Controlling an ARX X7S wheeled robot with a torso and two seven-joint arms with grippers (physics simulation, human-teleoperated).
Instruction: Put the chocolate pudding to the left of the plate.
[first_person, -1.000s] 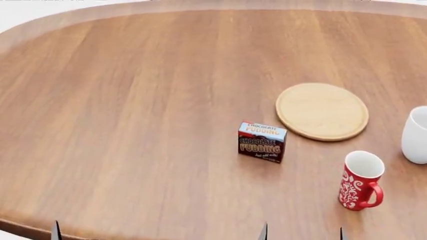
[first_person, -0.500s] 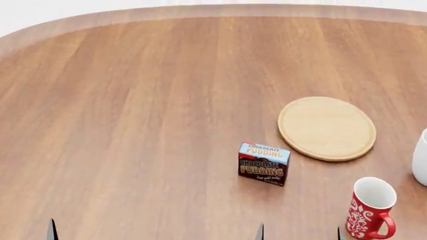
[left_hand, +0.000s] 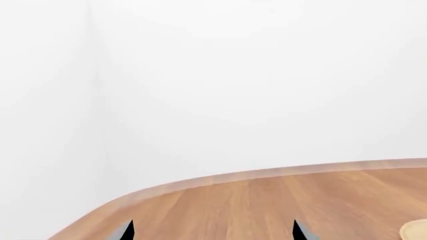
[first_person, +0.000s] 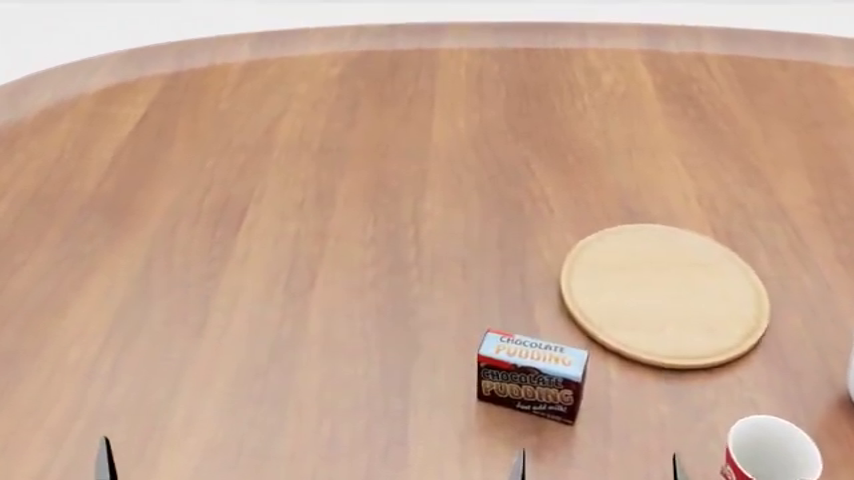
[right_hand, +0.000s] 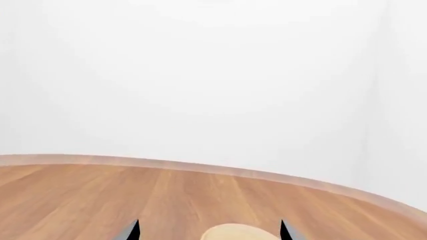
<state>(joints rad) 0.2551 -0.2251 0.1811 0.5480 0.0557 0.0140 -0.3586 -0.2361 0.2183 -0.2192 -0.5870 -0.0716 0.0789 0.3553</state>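
The chocolate pudding (first_person: 531, 377) is a small brown box with a light blue top. It stands on the table, near and to the left of the plate (first_person: 665, 295), a pale round wooden disc. The plate's far rim shows in the right wrist view (right_hand: 237, 233), and an edge of it shows in the left wrist view (left_hand: 415, 230). My right gripper (first_person: 597, 468) is open and empty at the near edge, just nearer than the pudding; it also shows in its wrist view (right_hand: 209, 231). My left gripper (left_hand: 212, 231) is open and empty; one fingertip (first_person: 104, 460) shows at the near left.
A red patterned mug (first_person: 771, 452) stands at the near right, close to my right gripper. A sliver of a white mug (first_person: 850, 375) shows at the right edge. The wooden table (first_person: 267, 250) has a rounded far edge, with a white wall behind.
The head view has shifted, so the pudding, plate and mugs sit lower in the picture. They keep their places relative to each other. The fingertips stay at the bottom edge.
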